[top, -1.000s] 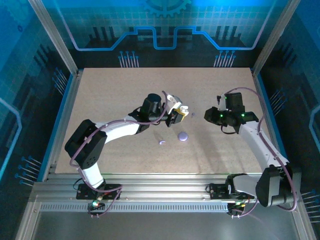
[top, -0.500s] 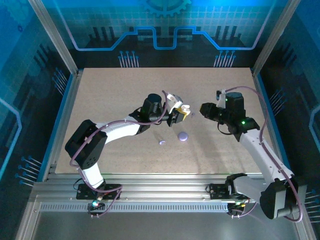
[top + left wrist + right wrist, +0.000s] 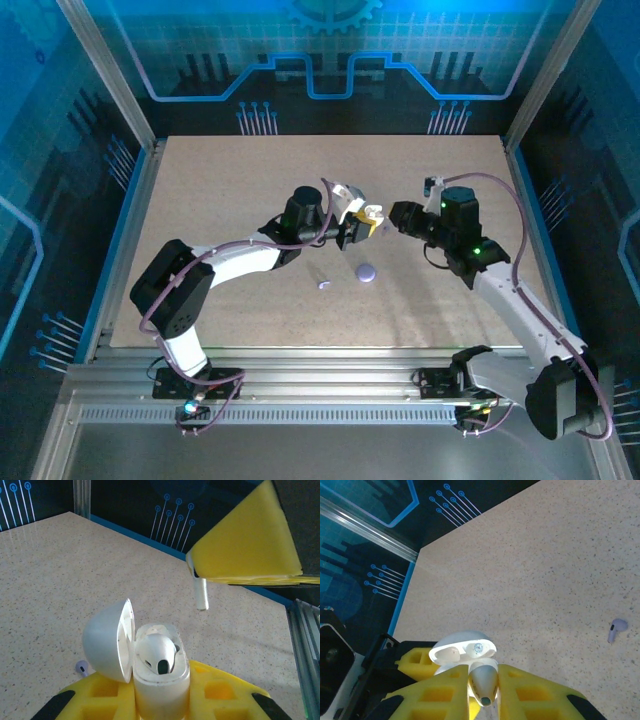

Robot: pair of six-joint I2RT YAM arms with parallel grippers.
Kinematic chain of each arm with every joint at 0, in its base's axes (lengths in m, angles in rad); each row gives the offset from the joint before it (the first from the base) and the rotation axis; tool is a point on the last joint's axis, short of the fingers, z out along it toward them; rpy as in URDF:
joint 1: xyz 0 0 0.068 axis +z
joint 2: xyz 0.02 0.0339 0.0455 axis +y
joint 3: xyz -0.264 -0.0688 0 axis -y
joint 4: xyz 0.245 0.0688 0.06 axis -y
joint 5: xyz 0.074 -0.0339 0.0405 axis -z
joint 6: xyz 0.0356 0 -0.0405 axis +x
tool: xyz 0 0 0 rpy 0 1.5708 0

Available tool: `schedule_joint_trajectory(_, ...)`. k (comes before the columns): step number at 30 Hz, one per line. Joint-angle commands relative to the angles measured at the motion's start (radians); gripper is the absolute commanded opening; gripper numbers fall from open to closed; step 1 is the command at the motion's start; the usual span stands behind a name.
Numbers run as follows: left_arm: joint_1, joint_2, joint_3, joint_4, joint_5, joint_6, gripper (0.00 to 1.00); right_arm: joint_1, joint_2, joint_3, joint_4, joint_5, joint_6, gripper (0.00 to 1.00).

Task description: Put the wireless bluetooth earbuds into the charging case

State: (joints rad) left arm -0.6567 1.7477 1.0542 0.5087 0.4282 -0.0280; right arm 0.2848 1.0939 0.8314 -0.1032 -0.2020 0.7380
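From above, the left gripper [image 3: 360, 227] reaches to the middle of the table [image 3: 230, 190], its yellow jaws clamped on the charging case [image 3: 371, 212], a small off-white shape held clear of the surface. The right gripper [image 3: 393, 216] faces it from just beside, tip to tip. Nearer the arm bases, a lavender disc [image 3: 366, 271] lies flat on the table, and a loose earbud [image 3: 323, 285], a tiny pale-lavender speck, lies near it to the left. In the left wrist view the case [image 3: 161, 680] stands upright between the yellow fingers, a rounded white pebble with its lid [image 3: 105, 640] swung open to the left like a shell. A seated earbud [image 3: 155, 652], glossy white with a dark oval opening, sits in one well. Above and to the right, a yellow finger of the right gripper [image 3: 245, 545] pinches the held earbud [image 3: 201, 592], whose short white stem hangs down, apart from the case. The loose earbud [image 3: 82, 667] peeks out on the table behind the lid. In the right wrist view the right gripper [image 3: 484, 692] is closed tight on the held earbud [image 3: 484, 680], its pale body wedged between the yellow pads beside the open case [image 3: 462, 647]. Inside the lid is a small round label [image 3: 479, 648], its print too small to read. The loose earbud [image 3: 618, 628] lies well apart at the right.
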Motion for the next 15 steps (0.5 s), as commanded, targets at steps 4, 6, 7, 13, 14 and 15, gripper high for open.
schedule_joint_trajectory(4, -0.009, -0.019, 0.020, 0.059, 0.031, -0.018, 0.19, 0.034, 0.045, 0.023, 0.090, 0.032, 0.015, 0.19)
schedule_joint_trajectory(6, -0.009, -0.021, 0.018, 0.063, 0.031, -0.018, 0.19, 0.039, 0.058, 0.026, 0.103, 0.033, 0.016, 0.19)
schedule_joint_trajectory(7, -0.009, -0.023, 0.018, 0.063, 0.031, -0.018, 0.19, 0.043, 0.062, 0.027, 0.109, 0.035, 0.018, 0.19)
schedule_joint_trajectory(13, -0.009, -0.027, 0.015, 0.070, 0.029, -0.024, 0.19, 0.054, 0.067, 0.024, 0.123, 0.045, 0.019, 0.19)
schedule_joint_trajectory(14, -0.008, -0.028, 0.013, 0.073, 0.030, -0.026, 0.19, 0.056, 0.067, 0.022, 0.127, 0.044, 0.019, 0.19)
schedule_joint_trajectory(15, -0.008, -0.025, 0.012, 0.078, 0.031, -0.030, 0.19, 0.056, 0.067, 0.021, 0.129, 0.044, 0.021, 0.19)
